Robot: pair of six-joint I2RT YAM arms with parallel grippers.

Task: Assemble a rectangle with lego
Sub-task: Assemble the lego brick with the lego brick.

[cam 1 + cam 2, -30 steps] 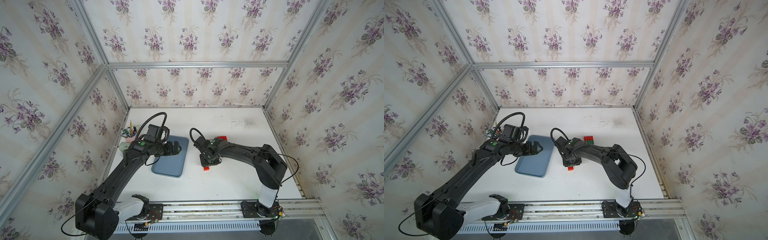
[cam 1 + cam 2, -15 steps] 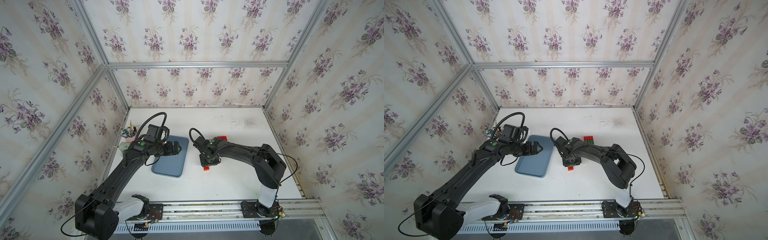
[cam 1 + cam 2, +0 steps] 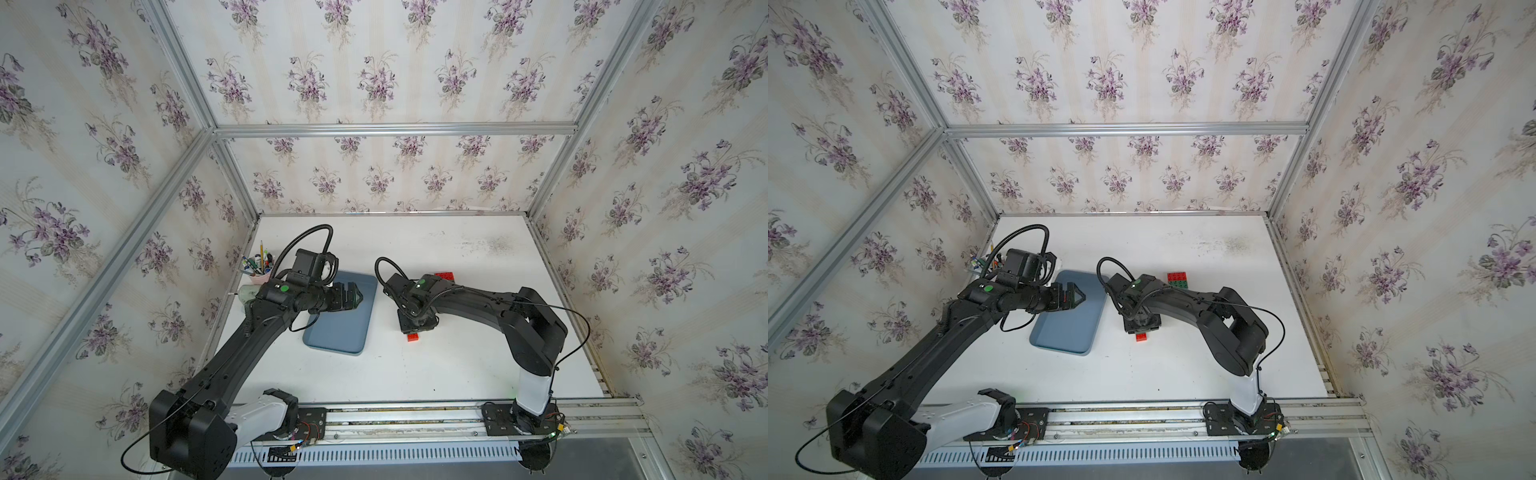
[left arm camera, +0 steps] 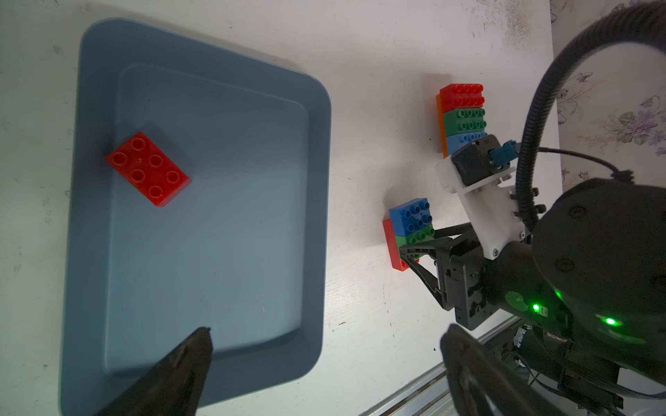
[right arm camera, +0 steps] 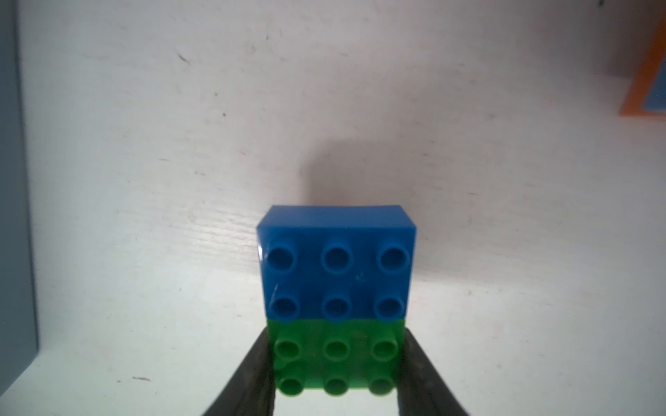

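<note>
- The right hand [image 5: 337, 360] is closed narrow on a green brick [image 5: 337, 345], with its dark tapered fingers [image 5: 257, 367] pressed against two opposite sides of the brick
- The green brick is glossy moulded plastic with six round, hollow-topped studs in two rows of three; a blue brick [image 5: 337, 259] of the same shape butts against it edge to edge
- In the left wrist view both sit on a longer red base brick [image 4: 391, 245], and this small stack is down at the tabletop [image 4: 360, 108], near the tray [image 4: 319, 180] but apart from it
- A second stack [image 4: 463, 111] stands further off: red, green and blue bricks in a row on an orange base, partly hidden behind the right arm's wrist camera
- The left hand [image 4: 328, 331] is spread wide and holds nothing; its black wedge-shaped fingers hang above the tray
- The tray is matte grey-blue and shallow, with rounded corners and a sloping raised rim
- A loose red brick [image 4: 147, 169] lies studs up on the tray's floor, skewed to its sides
- The tabletop is white and flat, scuffed with dark specks
</note>
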